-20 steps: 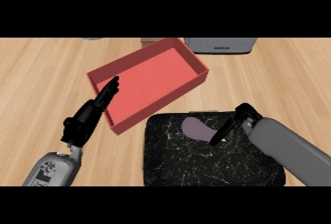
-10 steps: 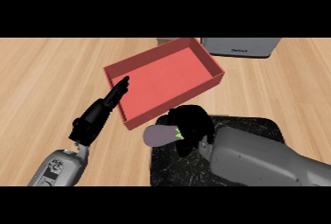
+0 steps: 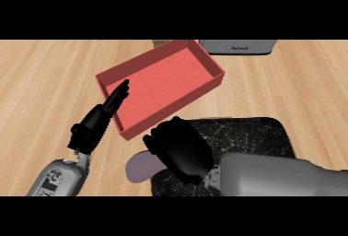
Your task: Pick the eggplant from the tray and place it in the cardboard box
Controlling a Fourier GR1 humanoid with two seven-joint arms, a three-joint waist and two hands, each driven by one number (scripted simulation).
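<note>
The purple eggplant (image 3: pixel 141 167) shows only partly, poking out to the left from under my right hand (image 3: pixel 178 150), whose fingers curl round it. Hand and eggplant sit at the left edge of the black speckled tray (image 3: pixel 255 134), the eggplant reaching past that edge over the counter. The box (image 3: pixel 170 76) is red, open-topped and lies tilted just beyond the tray, up and to the left. My left hand (image 3: pixel 101 120) is open, its straight fingers pointing up and to the right across the box's left wall.
A grey appliance (image 3: pixel 238 47) stands behind the box at the top edge. Light wooden counter (image 3: pixel 48 78) stretches to the left and right of the box.
My right hand closed round the eggplant on the tray and has carried it leftward to the tray's left edge. The left hand stayed by the box's left wall.
</note>
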